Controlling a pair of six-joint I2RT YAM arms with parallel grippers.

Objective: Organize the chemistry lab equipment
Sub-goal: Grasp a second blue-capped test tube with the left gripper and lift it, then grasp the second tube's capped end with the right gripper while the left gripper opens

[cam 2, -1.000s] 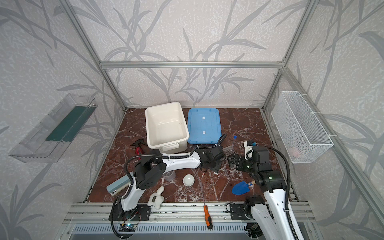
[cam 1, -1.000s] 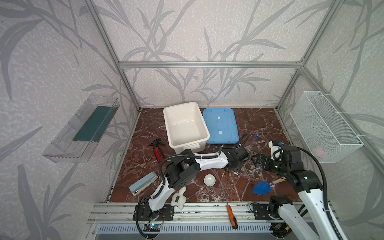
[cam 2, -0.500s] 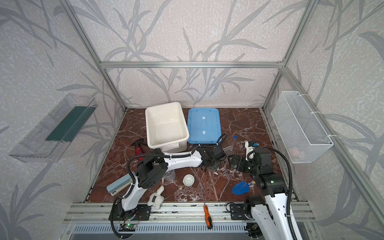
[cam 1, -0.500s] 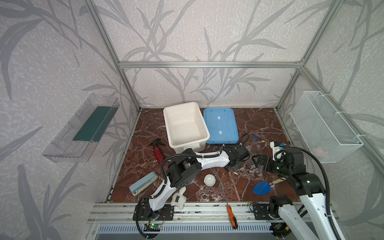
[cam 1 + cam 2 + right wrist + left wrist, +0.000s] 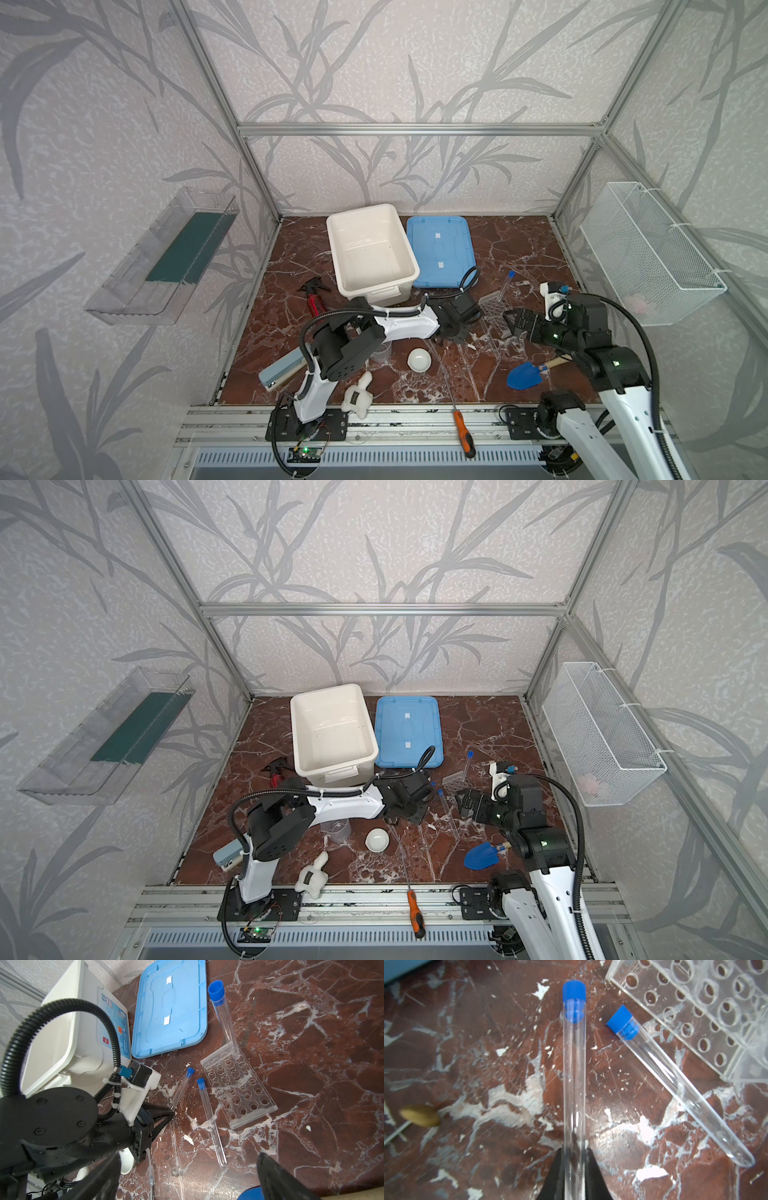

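While right jaws gape, a test tube [image 5: 574, 1076] sits clamped between left jaws.

A red-brown marble tabletop [image 5: 519, 249] carries a white tub [image 5: 372, 249] beside its blue lid [image 5: 440, 249], a clear tube rack [image 5: 239, 1088], a blue-capped test tube [image 5: 211, 1118] lying flat, a beaker [image 5: 337, 829], white dish [image 5: 419, 359], blue trowel [image 5: 524, 376] and red spray bottle [image 5: 315, 301].

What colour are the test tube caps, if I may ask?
Blue caps, clearest in the left wrist view.
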